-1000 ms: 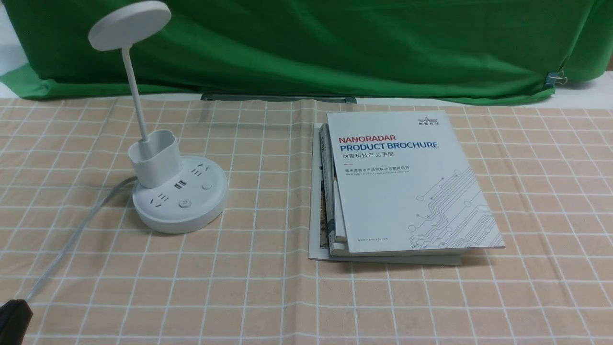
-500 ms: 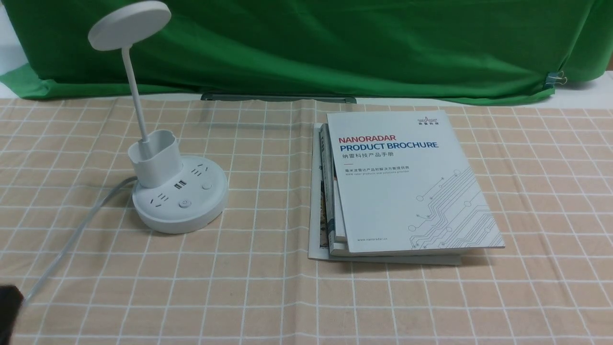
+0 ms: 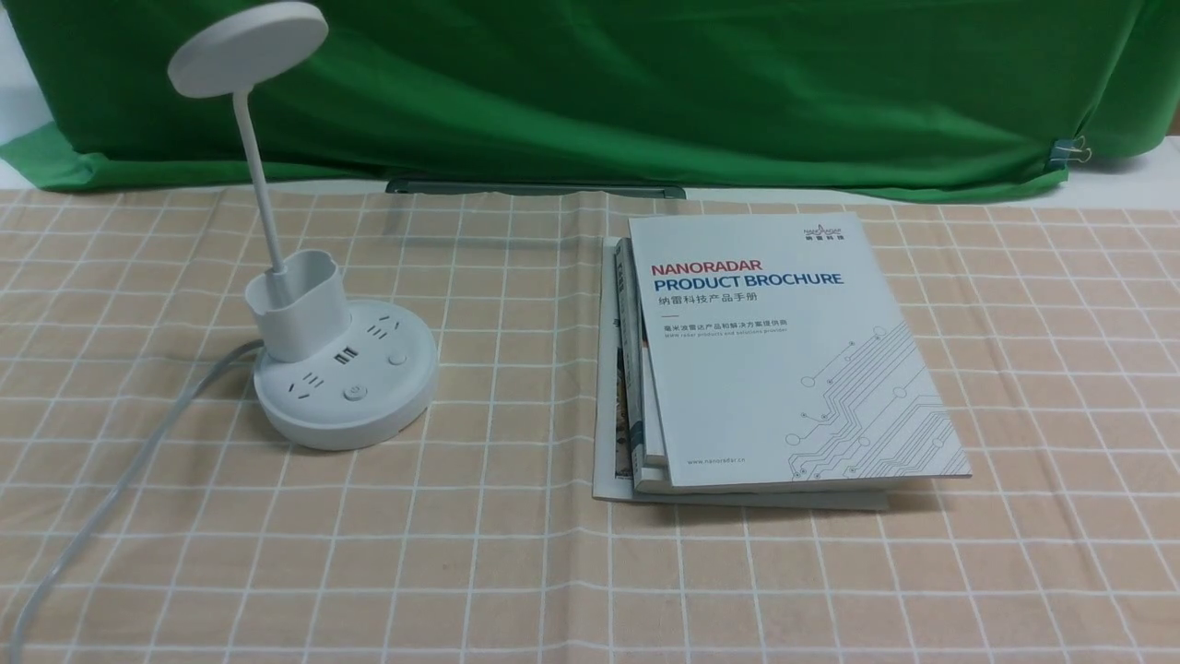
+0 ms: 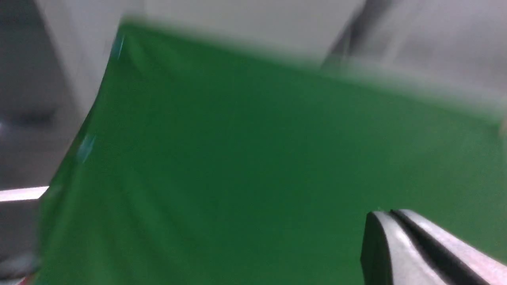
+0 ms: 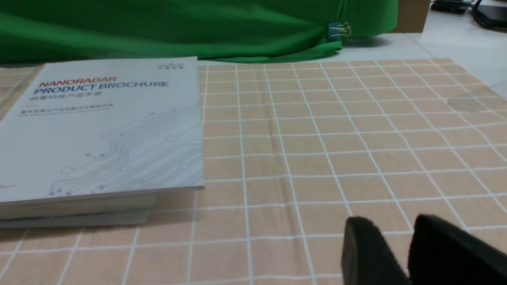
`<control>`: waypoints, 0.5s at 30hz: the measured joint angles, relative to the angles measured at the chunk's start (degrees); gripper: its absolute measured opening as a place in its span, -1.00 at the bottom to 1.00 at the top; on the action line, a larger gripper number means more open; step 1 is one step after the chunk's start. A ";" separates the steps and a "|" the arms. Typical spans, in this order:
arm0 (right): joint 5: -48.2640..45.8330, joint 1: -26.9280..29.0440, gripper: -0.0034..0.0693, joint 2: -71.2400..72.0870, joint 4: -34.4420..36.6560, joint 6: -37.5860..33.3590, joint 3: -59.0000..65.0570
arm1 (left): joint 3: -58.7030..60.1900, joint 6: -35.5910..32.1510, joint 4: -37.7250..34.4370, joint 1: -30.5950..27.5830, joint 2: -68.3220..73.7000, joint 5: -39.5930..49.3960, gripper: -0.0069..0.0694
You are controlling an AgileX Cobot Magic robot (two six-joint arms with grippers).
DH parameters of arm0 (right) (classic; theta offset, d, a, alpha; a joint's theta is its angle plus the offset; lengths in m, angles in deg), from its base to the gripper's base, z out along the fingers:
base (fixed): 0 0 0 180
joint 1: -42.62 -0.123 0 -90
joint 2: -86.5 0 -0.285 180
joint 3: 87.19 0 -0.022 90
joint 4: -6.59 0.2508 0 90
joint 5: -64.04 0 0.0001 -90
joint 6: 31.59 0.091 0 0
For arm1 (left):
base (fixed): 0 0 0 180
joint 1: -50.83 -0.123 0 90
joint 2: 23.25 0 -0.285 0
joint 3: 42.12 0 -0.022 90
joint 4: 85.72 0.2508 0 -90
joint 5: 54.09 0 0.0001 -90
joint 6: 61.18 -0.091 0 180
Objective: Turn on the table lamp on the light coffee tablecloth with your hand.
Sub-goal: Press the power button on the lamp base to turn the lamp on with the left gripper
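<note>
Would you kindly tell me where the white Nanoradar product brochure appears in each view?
Front view: the white Nanoradar product brochure lies right of centre, topping a stack of booklets.
Left wrist view: not in it.
Right wrist view: present, topping the same stack.
Shared landmark: the green backdrop cloth, in all three.

The table lamp (image 3: 343,387) stands on the tablecloth (image 3: 516,572), toward the left; its cord (image 3: 138,452) trails from the base's left side to the near left corner; a stack of brochures (image 3: 784,369) lies right of the lamp, well apart; the backdrop cloth (image 3: 645,92) hangs behind both, with a clip (image 3: 1069,150) at its right end.
</note>
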 joint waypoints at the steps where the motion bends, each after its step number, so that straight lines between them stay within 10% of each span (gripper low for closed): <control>1: 0.00 0.00 -0.25 0.00 0.00 0.00 0.00 | -1.64 3.44 1.12 0.00 -0.11 -0.31 -0.81; 15: 0.00 0.00 -0.25 0.00 0.00 0.00 0.00 | -29.82 3.87 2.93 0.00 25.00 55.07 -0.81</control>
